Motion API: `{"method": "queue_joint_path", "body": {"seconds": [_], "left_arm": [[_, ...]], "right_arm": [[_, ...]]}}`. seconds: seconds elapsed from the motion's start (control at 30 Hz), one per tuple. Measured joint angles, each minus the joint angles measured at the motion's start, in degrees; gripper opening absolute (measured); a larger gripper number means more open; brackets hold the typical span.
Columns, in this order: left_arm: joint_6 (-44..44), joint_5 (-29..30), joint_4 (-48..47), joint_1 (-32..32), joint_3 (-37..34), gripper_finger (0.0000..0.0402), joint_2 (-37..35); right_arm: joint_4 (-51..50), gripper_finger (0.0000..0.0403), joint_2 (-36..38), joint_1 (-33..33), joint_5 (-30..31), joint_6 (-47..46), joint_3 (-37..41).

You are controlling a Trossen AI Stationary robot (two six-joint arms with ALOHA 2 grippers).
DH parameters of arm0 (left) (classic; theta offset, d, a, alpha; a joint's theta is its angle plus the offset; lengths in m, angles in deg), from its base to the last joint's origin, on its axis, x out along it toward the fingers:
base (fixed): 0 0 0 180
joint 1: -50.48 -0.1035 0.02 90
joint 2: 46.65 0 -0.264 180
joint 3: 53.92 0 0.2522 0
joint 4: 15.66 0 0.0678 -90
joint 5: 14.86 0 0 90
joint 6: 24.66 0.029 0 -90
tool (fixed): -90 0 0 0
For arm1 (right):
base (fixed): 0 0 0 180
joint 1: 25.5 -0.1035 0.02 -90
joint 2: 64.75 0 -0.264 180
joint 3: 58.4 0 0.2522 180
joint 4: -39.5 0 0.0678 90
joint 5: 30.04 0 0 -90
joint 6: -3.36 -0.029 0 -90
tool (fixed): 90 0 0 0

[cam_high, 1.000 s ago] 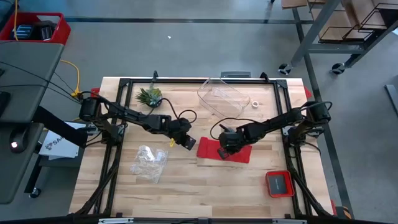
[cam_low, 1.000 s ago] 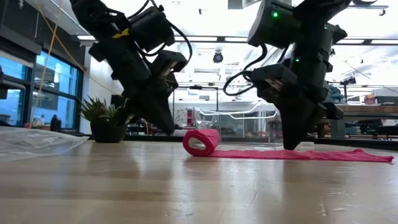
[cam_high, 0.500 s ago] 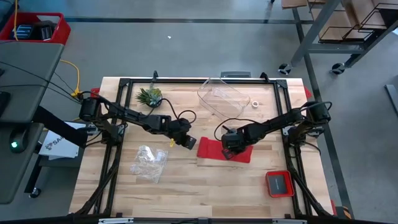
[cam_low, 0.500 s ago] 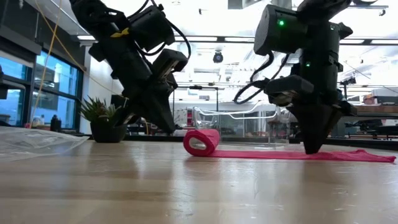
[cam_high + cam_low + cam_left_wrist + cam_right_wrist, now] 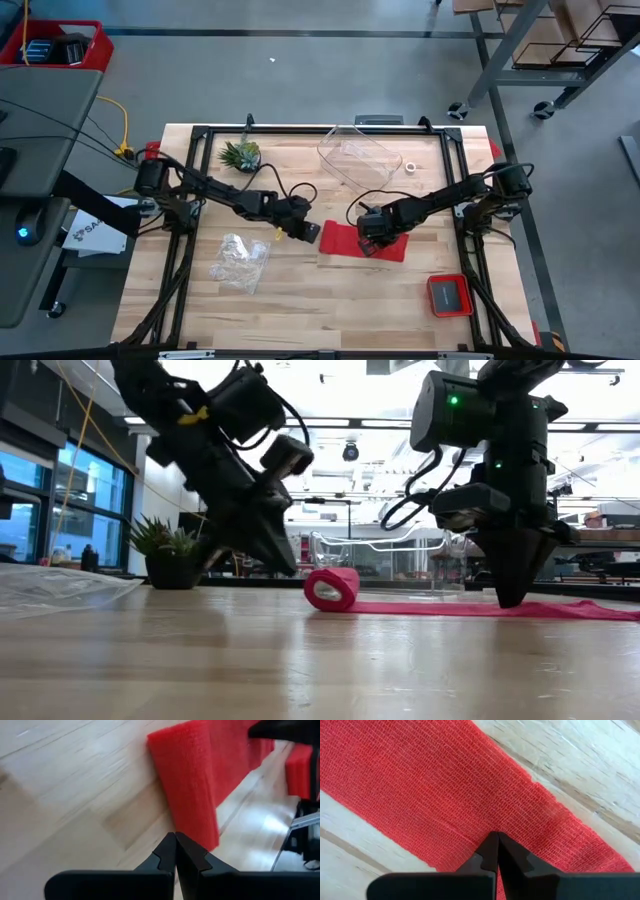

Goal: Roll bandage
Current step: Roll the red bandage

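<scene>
The red bandage (image 5: 345, 236) lies mid-table. Its left end is wound into a small roll (image 5: 333, 588). The rest runs toward the table's right as a flat strip (image 5: 440, 608) lying on the wood. My left gripper (image 5: 310, 233) is shut, slanting down at the roll's left side (image 5: 175, 837). My right gripper (image 5: 372, 243) is shut and points down onto the flat strip (image 5: 512, 600), to the right of the roll. My left gripper holds its shut fingertips just left of the roll, at about the height of the roll's top, not touching it. The fingers slant down from the table's left. The roll rests on the table on its curved side. My right gripper presses its shut fingertips down on the flat strip's middle (image 5: 485, 820) from above, pointing down. The strip lies flat on the wood beneath them, one layer as far as I can see.
A small potted plant (image 5: 241, 155) and a clear plastic box (image 5: 358, 155) with a white tape ring (image 5: 411, 167) beside it stand at the back. A crumpled clear bag (image 5: 240, 260) lies at the front left, and a small red tray (image 5: 450, 294) at the front right.
My left gripper has gone toward the table's right, and the roll has shifted a little to the right along the strip. My right gripper has moved right along the flat strip, away from the roll, and then held still, tips down on the cloth.
</scene>
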Motion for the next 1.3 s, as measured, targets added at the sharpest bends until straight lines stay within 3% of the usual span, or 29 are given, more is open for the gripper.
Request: {"method": "queue_joint_path", "body": {"seconds": [0.3, 0.53, 0.73, 0.93, 1.3], "left_arm": [[-3.0, 0.6, -0.1, 0.0, 0.9, 0.0, 4.2], [-1.0, 0.0, -0.2, -0.1, 5.7, 0.0, 7.5], [4.5, -9.6, 10.3, -1.3, 13.6, 0.0, 6.4], [11.6, -7.2, -0.6, -2.4, 16.9, 0.0, 1.9], [16.4, -6.8, -6.6, -5.6, 16.9, 0.0, 0.4]], "right_arm": [[0.6, 0.0, 0.0, 0.0, -0.9, 0.2, 0.0], [1.4, 0.0, 0.0, 0.2, -1.1, 0.2, 0.0], [1.4, 0.0, 0.0, 0.2, -0.8, 0.2, 0.0], [1.3, 0.0, 0.1, 0.2, -0.8, 0.0, 0.0], [-1.4, 0.0, 4.7, 0.2, -0.1, -2.9, 0.0]]}}
